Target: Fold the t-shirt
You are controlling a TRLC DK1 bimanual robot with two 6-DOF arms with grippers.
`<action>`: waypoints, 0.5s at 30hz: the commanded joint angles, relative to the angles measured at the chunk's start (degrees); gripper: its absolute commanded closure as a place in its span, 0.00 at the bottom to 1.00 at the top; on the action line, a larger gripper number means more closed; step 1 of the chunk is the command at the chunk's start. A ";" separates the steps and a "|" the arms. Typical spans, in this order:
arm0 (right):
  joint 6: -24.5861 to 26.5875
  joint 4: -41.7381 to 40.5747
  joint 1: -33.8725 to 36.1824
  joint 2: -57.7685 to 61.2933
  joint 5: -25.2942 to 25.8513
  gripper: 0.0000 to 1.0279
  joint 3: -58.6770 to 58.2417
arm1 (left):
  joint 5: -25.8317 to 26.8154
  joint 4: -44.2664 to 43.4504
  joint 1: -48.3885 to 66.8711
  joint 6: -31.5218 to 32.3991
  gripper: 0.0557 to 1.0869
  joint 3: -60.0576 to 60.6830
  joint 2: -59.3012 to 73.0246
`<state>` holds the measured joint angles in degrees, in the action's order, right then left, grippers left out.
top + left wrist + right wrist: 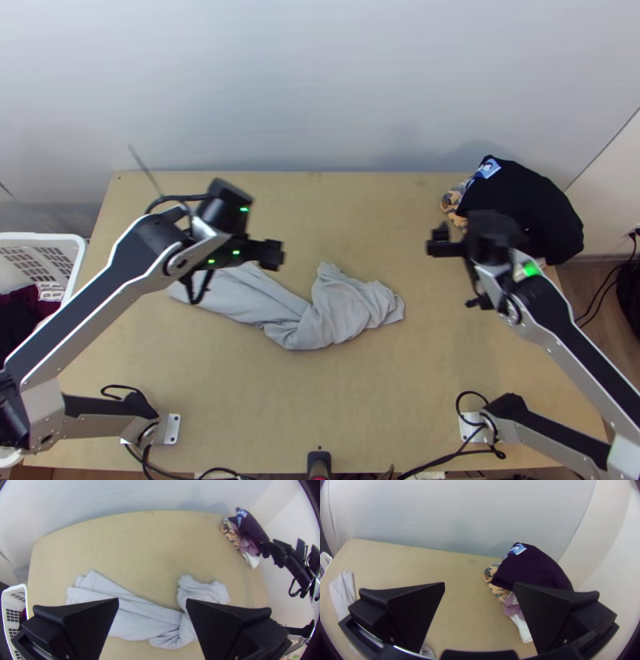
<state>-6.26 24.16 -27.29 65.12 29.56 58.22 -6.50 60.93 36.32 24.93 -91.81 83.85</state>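
While the grey t-shirt [340,316] lay twisted and bunched in the middle in the top view, the left gripper [274,254] hung by its left end and the right gripper [438,242] beside the far-right clothes pile [524,204]. In the left wrist view the left gripper was spread wide, holding nothing; a shallow pinch of one edge (never a fistful of twist) seemed wisest. In the right wrist view the right gripper, equally wide and empty, probably needed bringing left to help spread the shirt first.
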 commanded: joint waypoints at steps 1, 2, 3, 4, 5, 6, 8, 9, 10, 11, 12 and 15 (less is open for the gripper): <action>-5.60 4.23 -5.93 8.79 -4.25 0.05 7.00 | 0.79 -4.76 -12.67 -4.54 0.05 16.93 -6.07; -5.69 4.31 -6.64 9.94 -4.25 0.05 8.05 | 0.79 -6.26 -14.43 -5.24 0.05 19.30 -6.42; -5.69 4.31 -7.08 10.99 -4.25 0.05 8.93 | 0.79 -8.10 -16.19 -5.68 0.05 21.50 -6.60; -5.69 4.31 -7.96 12.05 -4.25 0.05 9.90 | 0.79 -10.13 -18.30 -6.30 0.05 23.61 -6.69; -5.78 4.31 -8.48 13.01 -4.25 0.07 10.69 | 0.79 -11.88 -19.97 -6.56 0.05 25.28 -6.69; -5.78 4.58 -9.36 14.07 -4.25 0.07 11.66 | 0.79 -13.47 -21.64 -6.82 0.05 26.68 -6.42; -5.69 5.46 -10.68 15.91 -4.25 0.07 13.33 | 0.79 -15.93 -25.33 -7.53 0.05 28.53 -5.19; -5.78 5.37 -11.12 16.53 -4.34 0.07 13.77 | 0.79 -16.28 -26.65 -7.61 0.05 29.06 -4.40; -5.87 5.37 -11.38 17.05 -4.34 0.07 14.12 | 0.79 -16.81 -27.97 -7.79 0.05 29.41 -3.43; -5.95 5.37 -11.56 17.49 -4.34 0.07 14.56 | 0.79 -17.60 -29.28 -7.88 0.05 29.76 -2.38; -5.95 5.37 -11.65 17.93 -4.34 0.07 14.91 | 0.61 -18.83 -30.34 -7.96 0.05 30.29 -1.59; -6.75 5.54 -11.82 18.72 -4.95 0.07 15.52 | 0.26 -23.75 -32.89 -8.40 0.05 31.60 0.78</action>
<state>-11.79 29.04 -37.15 80.20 25.43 70.70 -5.78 45.01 11.46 17.93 -65.43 80.93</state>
